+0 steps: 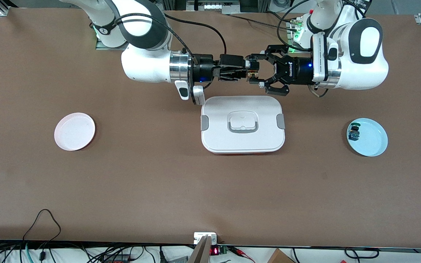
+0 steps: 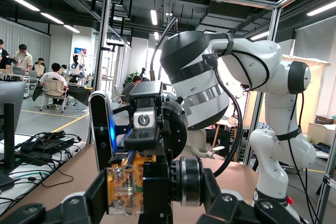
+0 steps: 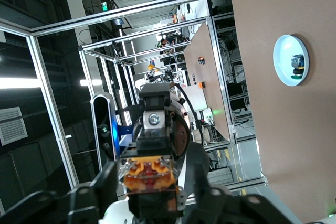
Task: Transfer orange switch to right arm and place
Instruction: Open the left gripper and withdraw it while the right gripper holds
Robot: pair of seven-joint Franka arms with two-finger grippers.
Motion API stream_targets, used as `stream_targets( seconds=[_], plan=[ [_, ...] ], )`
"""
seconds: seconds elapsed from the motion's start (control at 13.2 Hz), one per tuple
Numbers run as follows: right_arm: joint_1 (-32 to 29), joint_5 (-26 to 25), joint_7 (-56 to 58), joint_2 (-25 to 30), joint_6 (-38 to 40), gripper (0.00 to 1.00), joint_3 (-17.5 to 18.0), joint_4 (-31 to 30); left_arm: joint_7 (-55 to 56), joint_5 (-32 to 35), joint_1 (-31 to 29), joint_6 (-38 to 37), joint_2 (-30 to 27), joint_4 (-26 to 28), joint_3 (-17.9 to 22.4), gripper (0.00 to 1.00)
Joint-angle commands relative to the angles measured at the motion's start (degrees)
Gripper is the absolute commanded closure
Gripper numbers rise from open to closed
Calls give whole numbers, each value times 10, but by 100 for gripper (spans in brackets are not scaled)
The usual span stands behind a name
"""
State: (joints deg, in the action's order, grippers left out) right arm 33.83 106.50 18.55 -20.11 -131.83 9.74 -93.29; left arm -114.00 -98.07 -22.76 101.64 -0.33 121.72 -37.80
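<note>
White lidded box (image 1: 243,124) nearest; above it, left claw (image 1: 260,72) grips orange switch (image 1: 252,75), handover step. Right claw (image 1: 246,71) half-closed around switch; next needs its firm grip, then left release.

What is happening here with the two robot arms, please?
The two arms meet above the table, just above the white lidded box, to hand over the orange switch. The left gripper is shut on it, and the right gripper is at the switch too. The pink plate waits toward the right arm's end.

Front camera high, facing robots; wrist cameras level, close, facing each other.
</note>
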Motion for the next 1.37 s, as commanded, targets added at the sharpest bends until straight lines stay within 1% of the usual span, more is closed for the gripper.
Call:
stream_targets(
  seconds=[0.0, 0.08, 0.15, 0.3, 0.46, 0.53, 0.61, 0.68, 0.76, 0.91, 0.99, 1.06, 1.22, 1.29],
  plan=[
    [-2, 7, 27, 1, -6, 75, 3, 5, -18, -19, -8, 2, -3, 5, -9, 98],
    [-2, 9, 35, 2, -6, 77, 3, 5, -18, -19, -8, 2, -3, 5, -9, 98],
    [-3, 7, 35, 5, -6, 83, 3, 4, -18, -19, -8, 2, -3, 5, -9, 98],
    [-3, 6, 36, 8, -7, 88, 2, 4, -18, -19, -8, 2, -3, 5, -9, 97],
    [-3, 5, 36, 8, -7, 88, 2, 4, -18, -19, -8, 1, -3, 5, -9, 92],
    [-3, 5, 37, 8, -7, 89, 2, 3, -18, -19, -9, 1, -3, 5, -9, 84],
    [-3, 5, 40, 9, -6, 90, 2, 3, -16, -19, -10, 1, -3, 5, -9, 48],
    [-3, 5, 44, 9, -6, 91, 2, 3, -18, -19, -11, -1, 5, 4, -9, 3],
    [-3, 5, 44, 10, -6, 91, 2, 2, -18, -19, -11, -2, 10, 4, -9, 0],
    [-3, 5, 45, 15, -6, 91, 2, -3, -20, -17, -13, -4, 12, 3, -9, 0],
    [-3, 5, 45, 17, -6, 92, 2, -3, -37, -16, -21, -6, 14, 4, -8, 0],
    [-3, 5, 46, 17, -6, 94, 2, -3, -70, -15, -38, -13, 30, 3, -8, 0],
    [-9, 5, 46, 19, -4, 95, 2, -4, -138, -12, -76, -75, 80, -1, -7, 0],
    [-15, 3, 46, 22, -4, 95, 2, -7, -146, 4, -98, -97, 95, -3, -6, 0]
  ],
)
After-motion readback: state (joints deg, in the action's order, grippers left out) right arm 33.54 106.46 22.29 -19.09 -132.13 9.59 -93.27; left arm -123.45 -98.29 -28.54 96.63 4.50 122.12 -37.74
